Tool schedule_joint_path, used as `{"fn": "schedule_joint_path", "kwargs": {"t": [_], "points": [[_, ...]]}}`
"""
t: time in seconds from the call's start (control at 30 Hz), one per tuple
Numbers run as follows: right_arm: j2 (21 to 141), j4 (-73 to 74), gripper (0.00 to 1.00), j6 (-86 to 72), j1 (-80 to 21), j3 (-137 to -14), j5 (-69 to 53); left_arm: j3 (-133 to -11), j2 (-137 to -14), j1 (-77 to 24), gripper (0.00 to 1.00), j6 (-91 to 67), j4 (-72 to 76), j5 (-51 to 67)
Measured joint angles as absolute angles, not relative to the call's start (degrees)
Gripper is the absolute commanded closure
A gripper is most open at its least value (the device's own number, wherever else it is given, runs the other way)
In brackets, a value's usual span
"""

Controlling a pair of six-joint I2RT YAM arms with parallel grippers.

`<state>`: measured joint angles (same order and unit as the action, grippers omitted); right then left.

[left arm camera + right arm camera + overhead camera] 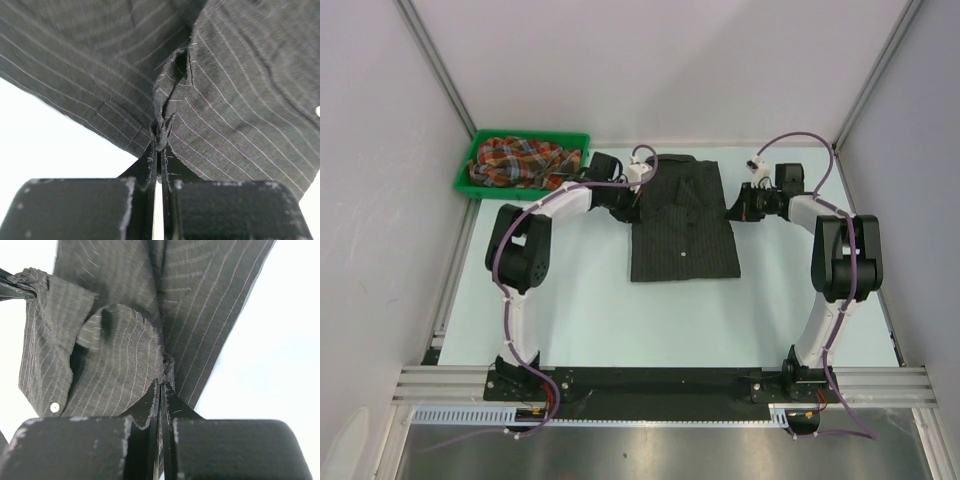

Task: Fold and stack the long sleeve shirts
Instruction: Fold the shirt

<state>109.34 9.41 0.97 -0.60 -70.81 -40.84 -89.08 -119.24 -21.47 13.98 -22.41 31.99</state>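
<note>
At black shirt (682,225): left end effector (161,144), right end effector (163,384) pinch cloth.

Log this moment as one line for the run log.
left gripper: shut on black shirt | right gripper: shut on black shirt | plaid shirt: in green bin | stack: not started

A pale table (620,320) sits between plain white walls (650,60), an aluminium rail (880,383) along its near edge.

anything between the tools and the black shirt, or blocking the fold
Nothing visible. The left tool and right tool are both shut on the black shirt, at its left and right edges. The plaid shirt sits in the bin at far left, apart from it.
</note>
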Motion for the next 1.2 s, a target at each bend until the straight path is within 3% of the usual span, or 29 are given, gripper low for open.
{"fn": "schedule_joint_path", "kwargs": {"t": [0.1,0.13,0.17,0.2,0.27,0.3,0.37,0.4,0.53,0.7,0.8,0.97,1.2], "points": [[112.2,9.3,0.99,0.8,-1.3,-71.2,-40.2,-89.4,-121.6,-21.5,0.93,13.6,-23.8,30.9],[113.0,9.4,0.95,0.7,-1.4,-71.2,-39.9,-89.4,-122.3,-21.5,0.92,13.5,-24.5,30.6],[113.5,9.5,0.84,0.6,-1.5,-71.2,-39.7,-89.4,-122.7,-21.4,0.89,13.4,-24.8,30.4],[113.9,9.8,0.77,0.6,-1.6,-71.2,-39.4,-89.4,-123.0,-21.4,0.76,13.1,-25.2,30.2],[114.0,11.1,0.58,0.4,-1.8,-71.6,-39.2,-89.5,-123.3,-21.2,0.65,12.9,-26.0,30.0],[114.0,12.3,0.54,0.9,-1.7,-72.4,-39.3,-89.6,-123.3,-21.0,0.55,12.6,-26.4,30.2],[113.8,13.7,0.42,1.4,-1.4,-73.8,-39.4,-89.5,-122.8,-20.5,0.45,11.8,-26.8,30.6],[113.2,14.4,0.39,1.7,-1.0,-74.0,-39.5,-89.3,-122.2,-20.0,0.33,11.2,-26.8,31.1],[107.3,18.9,0.25,2.7,2.2,-73.7,-41.5,-79.8,-112.0,-15.5,0.18,7.0,-22.5,37.3],[94.2,20.0,0.04,-0.2,3.7,-69.1,-49.3,-64.9,-93.1,-13.9,0.1,-1.6,-12.3,48.4],[89.5,16.6,0.01,-6.2,-2.9,-62.7,-55.5,-56.6,-88.8,-21.1,0.09,-10.1,-1.8,55.1],[93.0,9.6,0.03,-15.8,-14.5,-53.1,-61.8,-49.8,-96.2,-30.8,0.1,-25.0,13.1,60.3],[109.3,-0.3,0.05,-23.3,-12.0,-51.1,-65.5,-48.2,-112.2,-28.1,0.1,-40.2,28.5,59.0]]}}
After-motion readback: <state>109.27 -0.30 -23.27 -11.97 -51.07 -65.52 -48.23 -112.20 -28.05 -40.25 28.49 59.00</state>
